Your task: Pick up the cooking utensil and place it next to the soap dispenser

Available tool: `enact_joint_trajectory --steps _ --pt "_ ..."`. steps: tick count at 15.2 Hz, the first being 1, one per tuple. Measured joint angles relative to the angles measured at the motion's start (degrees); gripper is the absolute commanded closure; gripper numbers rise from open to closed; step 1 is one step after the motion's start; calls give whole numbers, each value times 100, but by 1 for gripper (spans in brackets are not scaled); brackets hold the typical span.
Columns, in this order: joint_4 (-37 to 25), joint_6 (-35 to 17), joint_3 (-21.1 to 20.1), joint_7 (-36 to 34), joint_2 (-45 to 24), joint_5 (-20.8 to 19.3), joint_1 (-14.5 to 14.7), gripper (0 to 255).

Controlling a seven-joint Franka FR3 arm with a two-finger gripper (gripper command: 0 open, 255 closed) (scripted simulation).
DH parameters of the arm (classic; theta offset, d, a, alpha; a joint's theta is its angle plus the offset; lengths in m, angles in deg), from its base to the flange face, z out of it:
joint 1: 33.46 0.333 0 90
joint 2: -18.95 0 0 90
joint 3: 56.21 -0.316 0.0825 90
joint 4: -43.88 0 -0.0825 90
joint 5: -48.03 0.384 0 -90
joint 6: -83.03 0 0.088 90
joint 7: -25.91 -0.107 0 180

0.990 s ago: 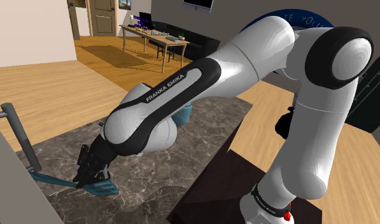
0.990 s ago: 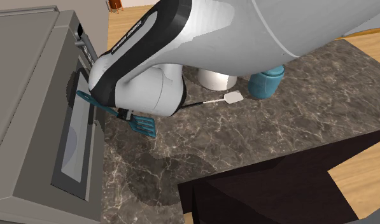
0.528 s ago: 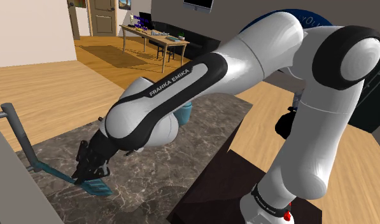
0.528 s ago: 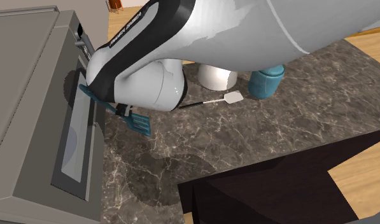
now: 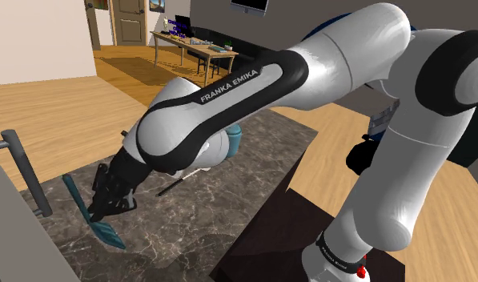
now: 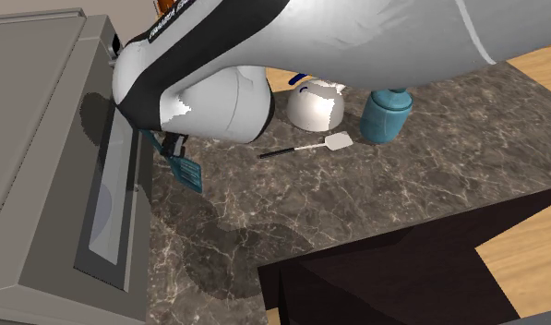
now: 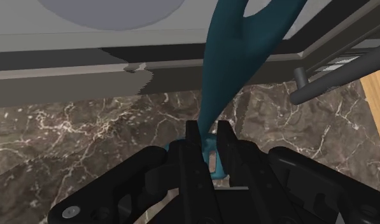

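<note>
My gripper (image 5: 107,202) is shut on a teal spatula (image 5: 86,210) and holds it above the dark marble counter (image 5: 189,220), tilted with its slotted blade (image 6: 187,173) hanging lowest. In the wrist view the teal handle (image 7: 228,60) runs away from between the fingertips (image 7: 208,135), which clasp it. The teal soap dispenser (image 6: 386,114) stands at the counter's far side in the second exterior view, well to the right of the gripper (image 6: 174,148). In the shoulder view a part of the dispenser (image 5: 233,141) peeks out behind the arm.
A small white spatula with a black handle (image 6: 305,147) lies on the counter between gripper and dispenser. A white rounded vessel (image 6: 316,108) stands beside the dispenser. A grey appliance (image 6: 42,138) with a bar handle (image 5: 22,170) borders the counter close to the gripper.
The gripper has risen from the counter with the teal spatula, which now hangs tilted, blade down. The arm has swung upward and uncovered the white spatula.
</note>
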Motion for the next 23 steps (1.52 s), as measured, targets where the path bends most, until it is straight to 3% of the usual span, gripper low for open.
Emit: enact_joint_trajectory --steps 23 --pt "-679 1608 188 -1002 1068 -559 -153 255"
